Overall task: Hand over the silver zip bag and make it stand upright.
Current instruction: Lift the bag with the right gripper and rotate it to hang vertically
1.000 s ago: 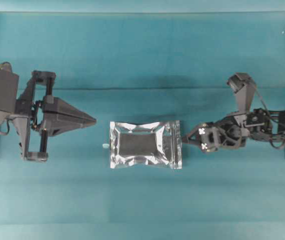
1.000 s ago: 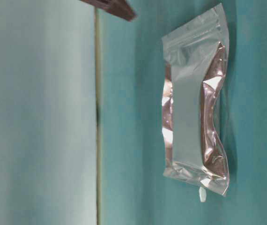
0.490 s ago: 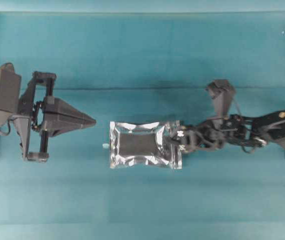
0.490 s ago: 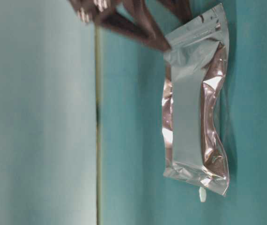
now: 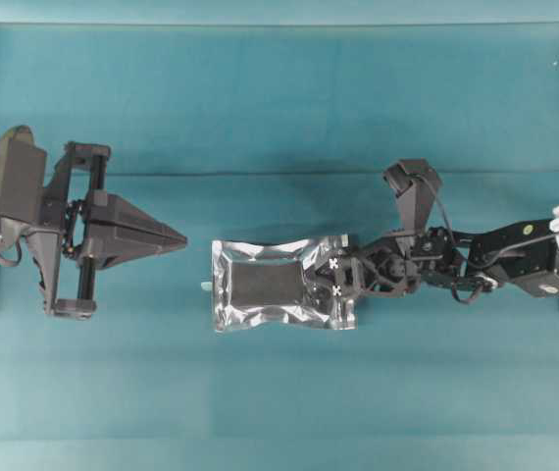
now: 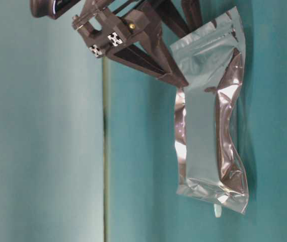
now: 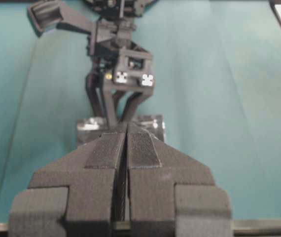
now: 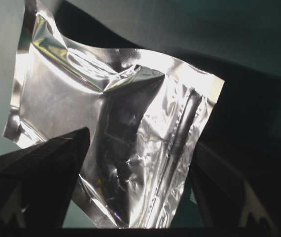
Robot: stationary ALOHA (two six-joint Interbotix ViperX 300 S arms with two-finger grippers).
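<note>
Bag flat on bench, straddled at zip end by right claw, fingers apart, ungripped; left claw closed, empty; handover, standing pending.

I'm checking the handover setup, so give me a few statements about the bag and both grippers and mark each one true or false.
1. The bag lies flat on the table. True.
2. The left gripper has its jaws shut and holds nothing. True.
3. The right gripper is shut beside the bag. False: its jaws are open, one on each side of the bag's zip end.
4. The left gripper touches the bag. False: bare table shows between them.
5. A small white scrap sits at the bag's far end from the right gripper. True.
</note>
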